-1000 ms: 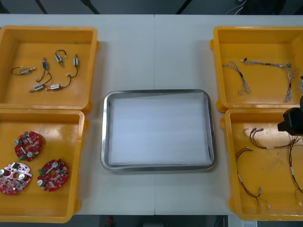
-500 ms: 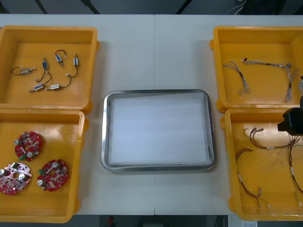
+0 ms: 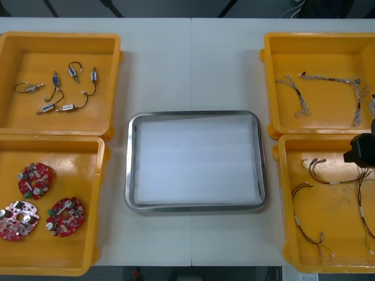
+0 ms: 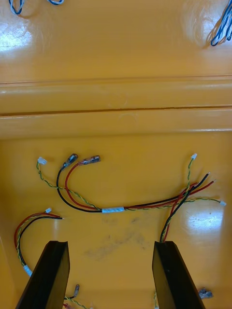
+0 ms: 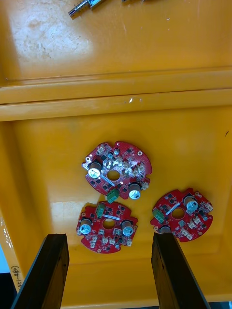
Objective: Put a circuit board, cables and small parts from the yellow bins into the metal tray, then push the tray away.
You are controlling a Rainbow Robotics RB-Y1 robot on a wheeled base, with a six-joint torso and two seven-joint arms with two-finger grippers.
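Three round red circuit boards (image 5: pixel 117 169) lie in the near left yellow bin (image 3: pixel 88 234). My left gripper (image 5: pixel 110 270) hovers open above them, touching none. In the near right bin (image 3: pixel 281 205) lie red, black and yellow cables (image 4: pixel 113 208). My right gripper (image 4: pixel 110 275) hangs open over them with nothing between its fingers, and the right arm (image 3: pixel 362 149) shows black at that bin's outer edge. The metal tray (image 3: pixel 195 113) sits between the bins, white inside and bare.
The far left bin (image 3: pixel 111 70) holds several small metal parts (image 3: pixel 58 88). The far right bin (image 3: pixel 269 76) holds twisted blue and white cables (image 3: pixel 328 88). Bare table lies beyond the tray.
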